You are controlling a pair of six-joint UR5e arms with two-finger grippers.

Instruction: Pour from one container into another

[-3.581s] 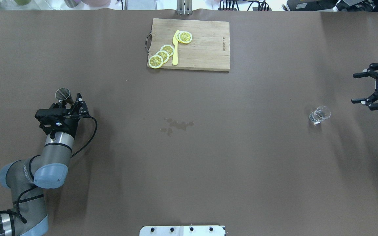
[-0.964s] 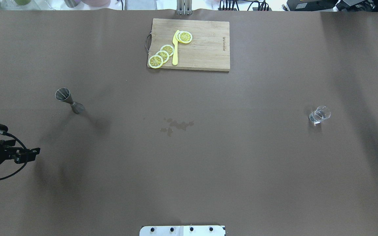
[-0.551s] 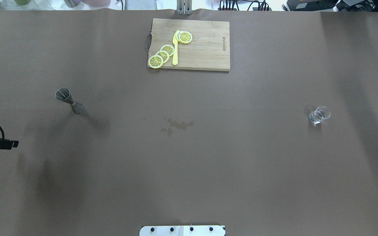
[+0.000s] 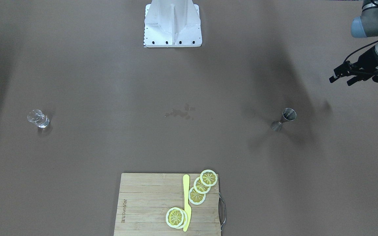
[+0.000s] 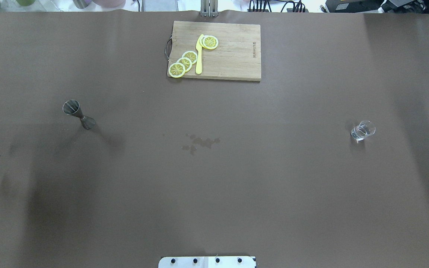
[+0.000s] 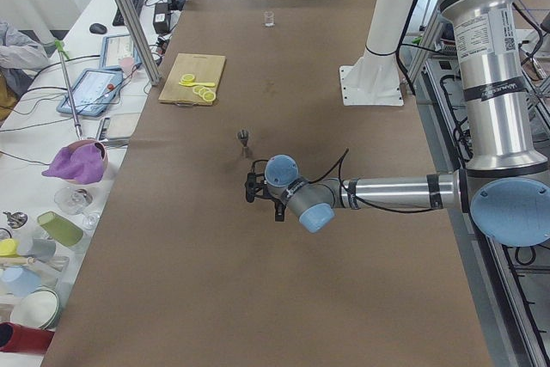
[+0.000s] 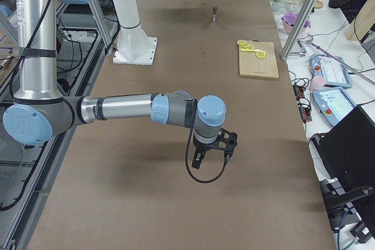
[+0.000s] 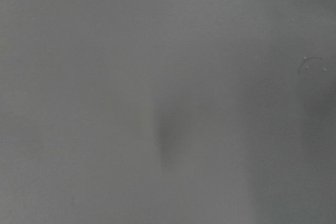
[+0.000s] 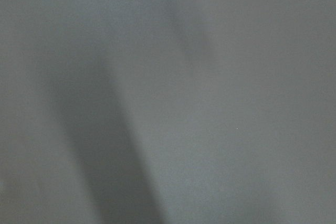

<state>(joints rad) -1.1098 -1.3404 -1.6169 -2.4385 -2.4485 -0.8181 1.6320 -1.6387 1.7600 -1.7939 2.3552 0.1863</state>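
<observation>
**Front-facing view.** Brown tabletop [image 4: 77, 157].
- Glass [image 4: 38, 118]: stands on the robot's right side.
- Jigger [image 4: 284, 119]: stands on one cone on the robot's left side, well apart from the glass.
- Wet spots [image 4: 180, 113]: between the two, toward the robot base [image 4: 172, 23].
- Cutting board [image 4: 143, 203]: at the edge far from the robot, carrying lemon slices [image 4: 202, 185] and a yellow knife [image 4: 186, 200].
- Left end effector [image 4: 340, 80]: at the view's right edge, above the tabletop, apart from the jigger on the robot's side of it. Its two fingers are spread with nothing between them, and it touches nothing.

**Overhead view.** Same layout of glass, jigger, spots and board. Of the left end effector only a dark tip shows, at the left edge.

**Exterior left view.** Shows the whole left arm. The forearm lies level over the tabletop, and the end effector hangs near the jigger on the near side of it. The glass is small at the far end.

**Exterior right view.** The one view with the right end effector [image 7: 214, 147]. It points down over bare tabletop at the near end, on a level forearm. It is open. The jigger and the left end effector show small at the far end.

**Wrist views.** Both show only blurred tabletop and shadow.
</observation>
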